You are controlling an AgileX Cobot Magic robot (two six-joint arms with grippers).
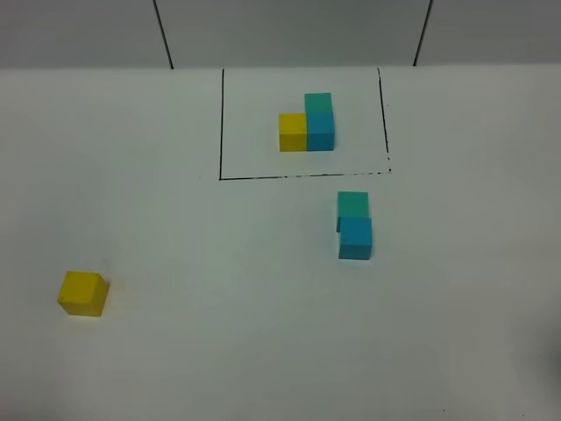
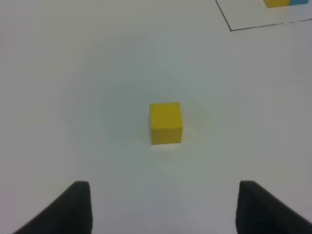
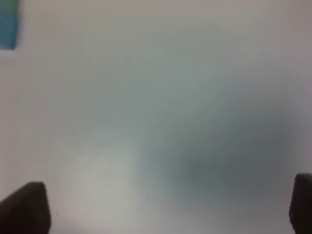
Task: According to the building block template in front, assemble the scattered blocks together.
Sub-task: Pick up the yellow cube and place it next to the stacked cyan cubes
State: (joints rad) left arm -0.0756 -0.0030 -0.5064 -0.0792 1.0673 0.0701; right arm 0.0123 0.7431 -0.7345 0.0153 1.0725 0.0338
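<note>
Matte yellow cube (image 1: 83,293) sits on smooth white table (image 1: 263,351).

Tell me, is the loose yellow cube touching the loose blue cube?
No, the loose yellow cube sits far left of the loose blue cube, a wide gap between them.

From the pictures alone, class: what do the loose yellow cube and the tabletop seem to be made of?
Loose yellow cube: probably painted wood or foam, matte; even colour, no glare, crisp edges. Tabletop: smooth white board or paper, matte; seamless, with a black line drawn on it.
</note>
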